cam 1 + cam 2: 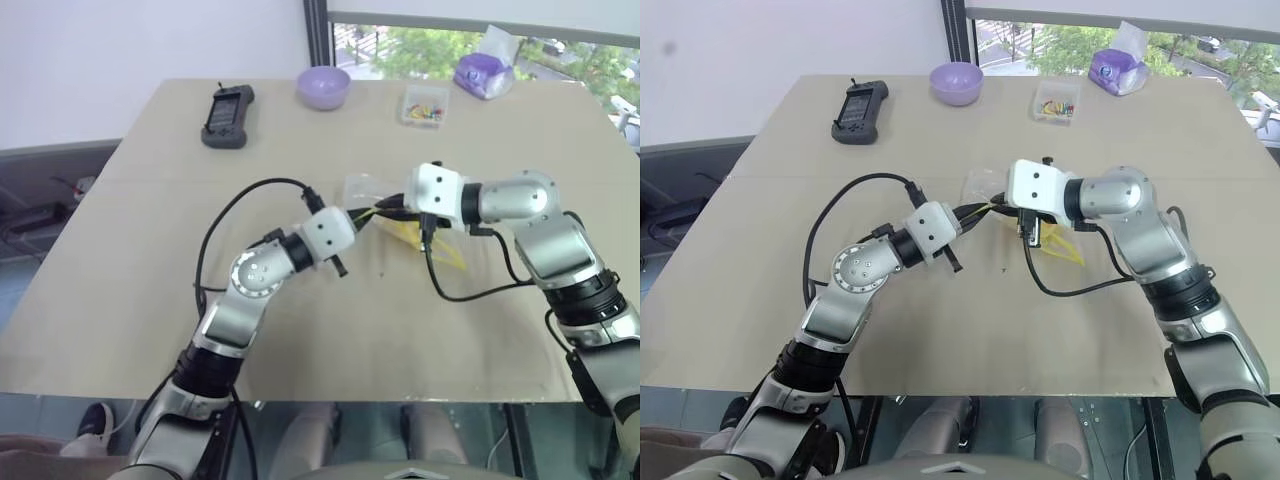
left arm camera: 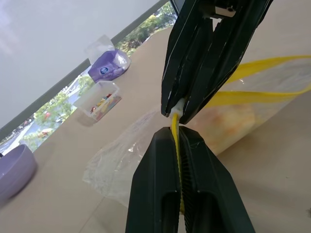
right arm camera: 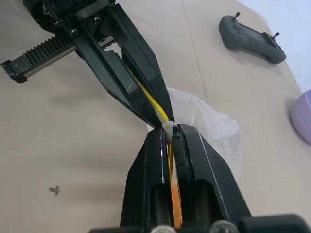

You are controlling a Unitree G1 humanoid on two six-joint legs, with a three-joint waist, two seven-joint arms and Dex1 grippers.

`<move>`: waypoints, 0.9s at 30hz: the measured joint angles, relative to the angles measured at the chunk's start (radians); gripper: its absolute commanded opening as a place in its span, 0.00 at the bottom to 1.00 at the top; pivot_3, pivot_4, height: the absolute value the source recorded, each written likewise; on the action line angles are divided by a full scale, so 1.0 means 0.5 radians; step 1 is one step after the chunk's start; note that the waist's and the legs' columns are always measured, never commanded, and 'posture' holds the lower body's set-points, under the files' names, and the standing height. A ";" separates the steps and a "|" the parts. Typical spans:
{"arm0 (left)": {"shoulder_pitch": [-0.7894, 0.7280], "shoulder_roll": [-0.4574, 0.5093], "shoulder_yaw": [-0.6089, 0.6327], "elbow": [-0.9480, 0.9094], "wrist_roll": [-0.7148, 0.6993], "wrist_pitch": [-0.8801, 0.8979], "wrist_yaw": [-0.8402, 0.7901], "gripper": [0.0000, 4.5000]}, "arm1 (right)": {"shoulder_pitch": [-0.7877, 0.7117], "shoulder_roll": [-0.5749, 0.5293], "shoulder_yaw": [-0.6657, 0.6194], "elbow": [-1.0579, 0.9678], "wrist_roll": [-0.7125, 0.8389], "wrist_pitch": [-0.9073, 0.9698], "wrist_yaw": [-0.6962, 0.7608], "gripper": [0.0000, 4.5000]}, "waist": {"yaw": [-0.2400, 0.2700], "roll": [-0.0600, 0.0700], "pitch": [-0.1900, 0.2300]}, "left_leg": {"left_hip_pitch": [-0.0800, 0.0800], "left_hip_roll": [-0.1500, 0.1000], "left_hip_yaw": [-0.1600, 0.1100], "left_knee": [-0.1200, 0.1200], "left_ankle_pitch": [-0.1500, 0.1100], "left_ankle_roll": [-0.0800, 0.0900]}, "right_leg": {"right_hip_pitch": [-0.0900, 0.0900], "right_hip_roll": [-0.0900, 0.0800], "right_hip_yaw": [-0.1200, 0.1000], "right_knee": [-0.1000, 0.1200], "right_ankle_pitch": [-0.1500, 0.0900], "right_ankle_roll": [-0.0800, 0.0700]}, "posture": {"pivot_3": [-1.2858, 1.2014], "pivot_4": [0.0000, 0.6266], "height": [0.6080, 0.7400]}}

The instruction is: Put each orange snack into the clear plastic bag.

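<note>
Table (image 1: pixel 150 260): you have one flat, matte beige top, bare around the arms
Clear plastic bag (image 2: pixel 121 165): one crinkly transparent pouch with a yellow zip strip, lifted above the middle of your table between the two grippers; I can read no print on it
Orange snack (image 2: pixel 233 121): one pale orange-yellow lump seen blurred through the film, inside the bag
Left gripper (image 2: pixel 176 127): your black fingers are clenched on the yellow zip strip, tip to tip with the other gripper
Right gripper (image 3: pixel 168 127): your black fingers are pinched tight on the same zip strip
Purple bowl (image 1: pixel 323 86): one smooth, round, lilac, at the table's far edge
Black controller (image 1: pixel 227 115): one flat handset with two small sticks, far left
Purple packet (image 1: pixel 484 72): one, in clear wrap, with a blue round label too small to read
Small clear box (image 1: pixel 425 106): one rigid, holding colourful bits, beside the packet
</note>
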 measured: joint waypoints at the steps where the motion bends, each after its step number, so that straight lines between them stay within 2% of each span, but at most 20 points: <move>1: 0.000 0.009 0.000 0.000 0.006 -0.007 0.000 0.00 | 0.006 -0.007 0.000 -0.010 0.000 0.006 -0.001 0.01 | 0.000 0.000 0.000 | 0.000 0.000 0.000 0.000 0.000 0.000 | 0.000 0.000 0.000 0.000 0.000 0.000 | 0.52 0.24 1.00; 14: 0.078 0.156 0.057 0.000 -0.013 -0.026 0.018 0.00 | 0.184 -0.197 -0.033 -0.169 0.041 0.206 -0.051 0.01 | 0.003 0.000 0.000 | 0.000 0.000 0.000 -0.001 0.000 0.000 | 0.000 0.000 0.000 -0.001 0.000 0.000 | 0.52 0.24 1.00; 27: 0.091 0.215 0.089 0.003 -0.052 -0.024 0.035 0.00 | 0.320 -0.454 -0.141 -0.223 0.101 0.270 -0.089 0.01 | 0.007 0.000 0.000 | 0.000 0.001 0.000 -0.001 0.000 0.000 | 0.000 0.000 0.000 -0.001 0.000 0.000 | 0.52 0.24 1.00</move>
